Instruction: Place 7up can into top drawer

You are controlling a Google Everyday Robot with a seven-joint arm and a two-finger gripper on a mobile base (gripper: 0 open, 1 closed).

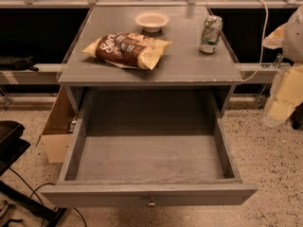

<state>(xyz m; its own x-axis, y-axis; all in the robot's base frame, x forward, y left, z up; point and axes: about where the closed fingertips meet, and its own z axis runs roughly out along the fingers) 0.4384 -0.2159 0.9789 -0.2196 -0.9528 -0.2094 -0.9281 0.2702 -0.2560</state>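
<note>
The 7up can (210, 34) stands upright on the grey tabletop (189, 65) near its back right corner. The top drawer (150, 193) is pulled fully open below the tabletop, with its round metal knob (151, 203) at the front, and nothing lies inside it. My gripper (280, 100) is the pale shape at the right edge, off the table's right side, higher than the can and well apart from it. It holds nothing that I can see.
A brown and yellow chip bag (128, 49) lies on the tabletop's left middle. A white bowl (152, 21) sits at the back. A cardboard box (59, 126) stands on the floor left of the drawer. Black cables and a dark frame (14, 150) are at the lower left.
</note>
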